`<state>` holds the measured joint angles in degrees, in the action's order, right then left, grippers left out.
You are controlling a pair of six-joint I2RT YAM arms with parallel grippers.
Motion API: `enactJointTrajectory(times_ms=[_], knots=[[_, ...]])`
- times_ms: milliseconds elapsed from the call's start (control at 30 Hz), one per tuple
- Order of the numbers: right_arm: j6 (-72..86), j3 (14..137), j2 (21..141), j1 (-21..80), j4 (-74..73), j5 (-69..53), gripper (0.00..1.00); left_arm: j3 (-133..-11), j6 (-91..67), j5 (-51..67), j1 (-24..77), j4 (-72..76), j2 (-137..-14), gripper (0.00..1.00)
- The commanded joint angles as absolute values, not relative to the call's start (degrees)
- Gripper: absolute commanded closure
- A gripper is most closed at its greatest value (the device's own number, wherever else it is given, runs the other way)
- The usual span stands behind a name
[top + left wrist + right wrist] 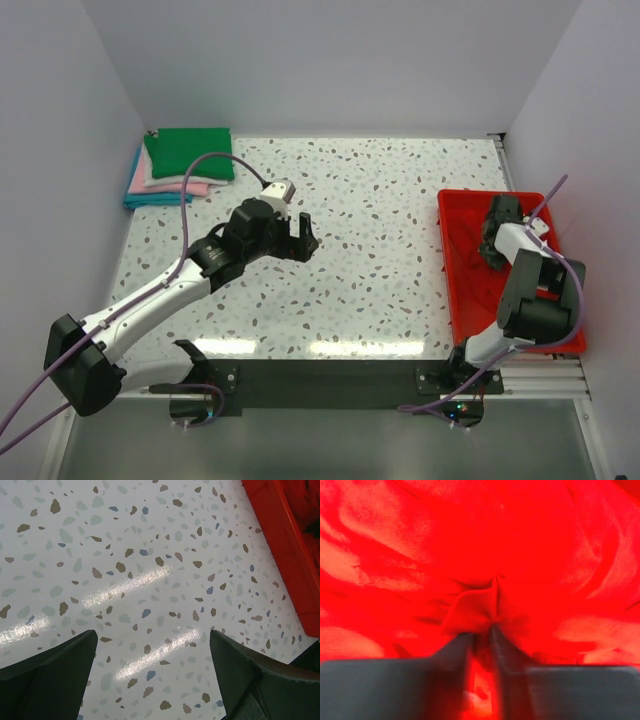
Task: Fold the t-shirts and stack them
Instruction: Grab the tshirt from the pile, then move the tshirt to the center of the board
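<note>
Red shirt [480, 555] lay bunched in the tray [445, 255], one fold pinched in the right claw [481, 632]. Left claw [152, 650] hung spread above the bench [390, 260]. Folded shirts [185, 160] sat stacked at the far left corner, green on top.

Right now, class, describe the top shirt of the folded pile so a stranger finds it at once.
Look to the far left corner of the speckled table, where a small pile of folded shirts lies. The green t-shirt is on top, dark green, while the pink t-shirt and blue t-shirt showing beneath it are lighter.
</note>
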<state>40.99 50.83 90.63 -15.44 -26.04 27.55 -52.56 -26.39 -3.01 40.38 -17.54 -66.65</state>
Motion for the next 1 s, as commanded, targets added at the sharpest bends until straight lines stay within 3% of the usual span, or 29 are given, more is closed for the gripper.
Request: enactJointTrajectory(times_ms=[0, 33, 333, 500, 633, 967], knots=[[42.4, 50.8, 87.8, -15.5, -22.8, 28.1, 0.94, -52.0, -26.0, -1.9, 40.3, -14.9, -66.7, 0.01], [41.8, 51.2, 87.5, -15.6, -23.4, 27.8, 1.00, -52.1, -26.0, -1.9, 40.3, -14.9, -66.7, 0.02], [36.0, 60.5, 70.8, -14.7, -30.4, 19.4, 1.00, -54.1, -25.5, -4.1, 40.4, -16.1, -65.7, 0.07], [33.8, 74.0, 64.5, -12.0, -34.4, 11.7, 1.00, -55.4, -25.4, -7.4, 40.3, -16.4, -64.8, 0.08], [32.1, 84.7, 63.7, -0.3, -34.3, 10.6, 1.00, -57.1, -25.2, -10.8, 40.2, -17.5, -64.0, 0.08], [28.2, 112.2, 75.9, 33.6, -33.3, 11.5, 1.00, -58.5, -26.3, -11.0, 32.1, -18.5, -59.8, 0.08]])
